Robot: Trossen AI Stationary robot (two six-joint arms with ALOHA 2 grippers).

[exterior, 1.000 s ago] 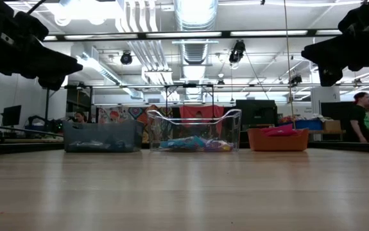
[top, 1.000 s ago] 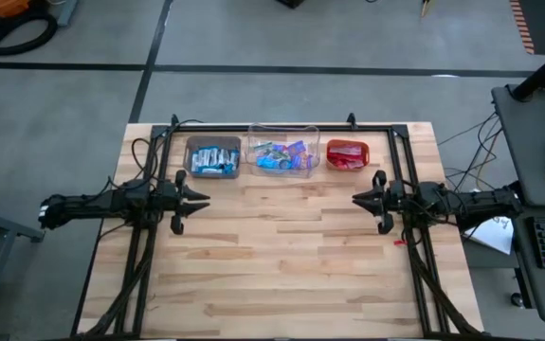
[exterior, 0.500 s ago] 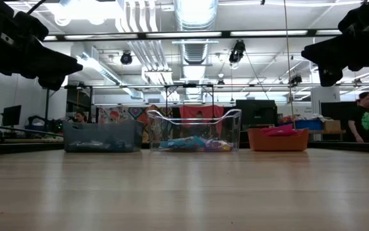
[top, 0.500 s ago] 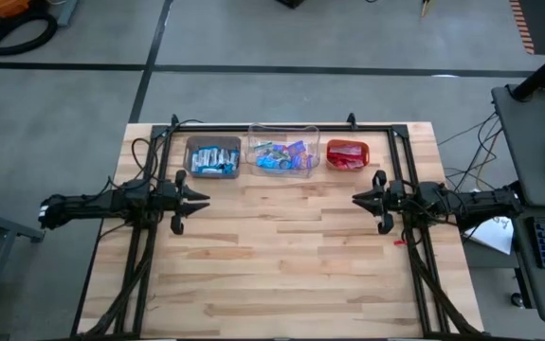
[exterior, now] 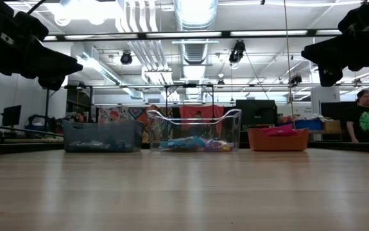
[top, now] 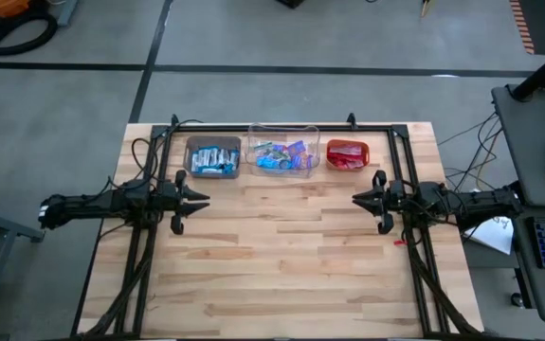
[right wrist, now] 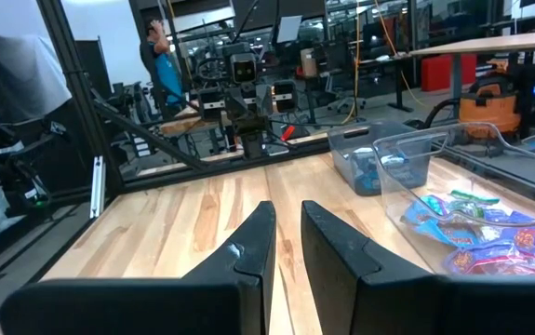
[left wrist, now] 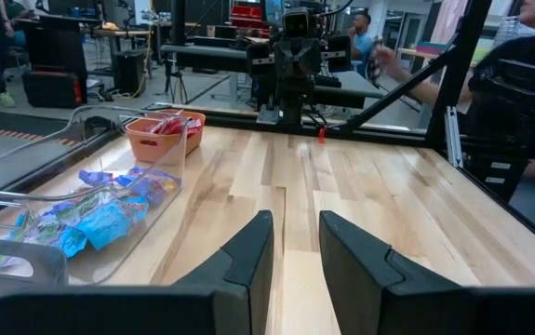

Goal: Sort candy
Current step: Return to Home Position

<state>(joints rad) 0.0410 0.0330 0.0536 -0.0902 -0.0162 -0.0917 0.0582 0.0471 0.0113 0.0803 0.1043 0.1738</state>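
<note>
Candy (top: 281, 157): lies in three bins set in a row along the far edge of the table (top: 281, 265).
Grey bin (exterior: 101, 138): left end of the row; holds blue-and-white pieces.
Clear bin (exterior: 194, 122): middle of the row; holds blue and purple-multicolour pieces.
Orange bin (exterior: 280, 141): right end of the row; holds red pieces.
Left gripper (top: 205, 199): at the table's left side, raised off the boards, pointing right; fingers a little apart, holding nothing.
Right gripper (top: 356, 199): at the right side, raised, pointing left towards the other; fingers a little apart, holding nothing.
Person (exterior: 366, 120): stands in the room beyond, far right.
</note>
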